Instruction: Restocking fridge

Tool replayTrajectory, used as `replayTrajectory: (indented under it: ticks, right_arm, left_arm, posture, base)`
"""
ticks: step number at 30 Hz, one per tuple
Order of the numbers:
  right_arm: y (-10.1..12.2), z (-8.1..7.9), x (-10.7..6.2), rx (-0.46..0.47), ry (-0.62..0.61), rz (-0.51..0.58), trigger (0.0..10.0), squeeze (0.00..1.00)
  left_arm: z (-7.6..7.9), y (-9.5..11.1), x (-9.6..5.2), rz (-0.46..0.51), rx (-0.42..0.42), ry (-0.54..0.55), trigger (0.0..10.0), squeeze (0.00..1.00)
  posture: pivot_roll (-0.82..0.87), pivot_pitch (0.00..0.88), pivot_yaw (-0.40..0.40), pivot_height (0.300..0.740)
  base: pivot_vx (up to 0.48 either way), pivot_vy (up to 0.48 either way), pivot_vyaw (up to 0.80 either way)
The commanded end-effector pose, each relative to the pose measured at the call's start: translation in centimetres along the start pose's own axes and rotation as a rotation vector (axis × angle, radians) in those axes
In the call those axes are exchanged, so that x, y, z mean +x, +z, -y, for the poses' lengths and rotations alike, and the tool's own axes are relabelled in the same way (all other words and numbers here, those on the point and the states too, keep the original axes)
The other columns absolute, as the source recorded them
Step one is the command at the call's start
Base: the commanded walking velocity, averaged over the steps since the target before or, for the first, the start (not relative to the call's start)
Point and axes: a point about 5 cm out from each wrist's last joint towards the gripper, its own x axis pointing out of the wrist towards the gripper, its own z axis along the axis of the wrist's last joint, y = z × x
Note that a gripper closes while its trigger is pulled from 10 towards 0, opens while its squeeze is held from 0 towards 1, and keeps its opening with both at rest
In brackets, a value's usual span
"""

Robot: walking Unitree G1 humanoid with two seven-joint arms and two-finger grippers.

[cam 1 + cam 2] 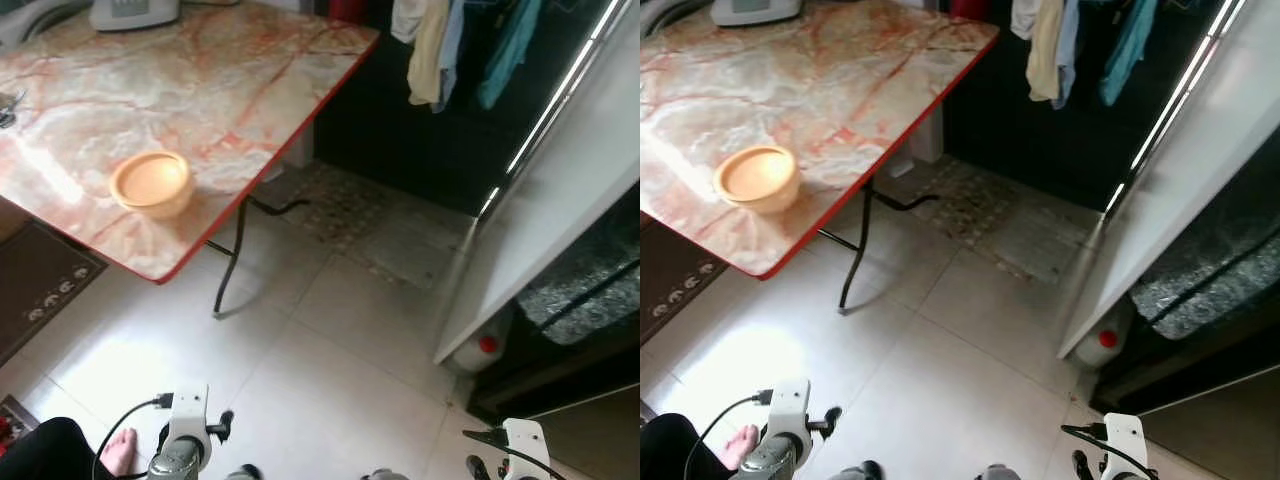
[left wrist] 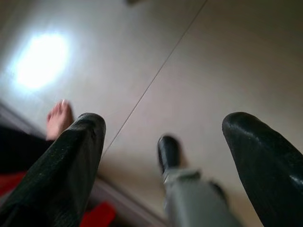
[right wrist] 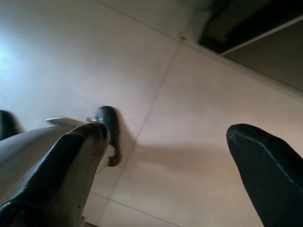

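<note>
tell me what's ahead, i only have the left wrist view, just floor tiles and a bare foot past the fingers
Observer: A marble-pattern folding table with a red edge stands ahead on the robot's left, and a tan bowl sits near its front edge.
Operator: is the fridge in sight
Observer: An open white door stands on the right, with dark shelves behind it; I can't confirm from here that it is the fridge.
Operator: anything on the floor by it
Observer: A white jug with a red cap sits at the foot of that door.
Operator: right gripper carrying anything
Observer: No, the right gripper hangs open over bare tiles, like the left gripper.
</note>
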Motion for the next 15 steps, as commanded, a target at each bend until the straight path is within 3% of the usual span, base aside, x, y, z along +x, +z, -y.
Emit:
replayTrajectory:
  ticks: [1,7,9,12,14,15]
  right_arm:
    - [-1.3,-0.2,-0.1,0.015,0.009,-0.043,10.0,0.00]
    - [-1.3,-0.2,-0.1,0.011,0.012,-0.043,10.0,0.00]
    - [-1.3,-0.2,-0.1,0.010,0.012,-0.044,10.0,0.00]
    - [-1.3,-0.2,-0.1,0.008,0.009,-0.047,10.0,0.00]
    - [-1.3,-0.2,-0.1,0.007,0.009,-0.048,10.0,0.00]
    - [-1.3,-0.2,-0.1,0.007,0.008,-0.048,10.0,0.00]
  left_arm:
    - [-0.6,-0.5,-0.3,0.013,0.040,0.007,10.0,0.00]
    - [-0.5,0.3,-0.4,0.108,0.069,0.001,10.0,0.00]
    - [-0.4,2.6,-0.8,0.290,0.085,-0.006,10.0,0.00]
    - [-0.6,6.2,-3.1,0.536,0.104,-0.005,10.0,0.00]
    - [-0.6,6.4,-3.1,0.565,0.117,-0.012,10.0,0.00]
    - [-0.7,7.2,-3.5,0.668,0.302,0.036,10.0,0.00]
  posture:
    - [-0.14,0.196,-0.040,0.740]
    - [-0.14,0.191,-0.039,0.740]
    - [-0.13,0.188,-0.038,0.740]
    - [-0.14,0.183,-0.035,0.740]
    - [-0.14,0.181,-0.032,0.740]
    - [-0.14,0.181,-0.030,0.740]
  base:
    - [0.000,0.000,0.00]
    - [0.000,0.000,0.00]
    - [0.000,0.000,0.00]
    - [0.000,0.000,0.00]
    - [0.000,0.000,0.00]
    - [0.000,0.000,0.00]
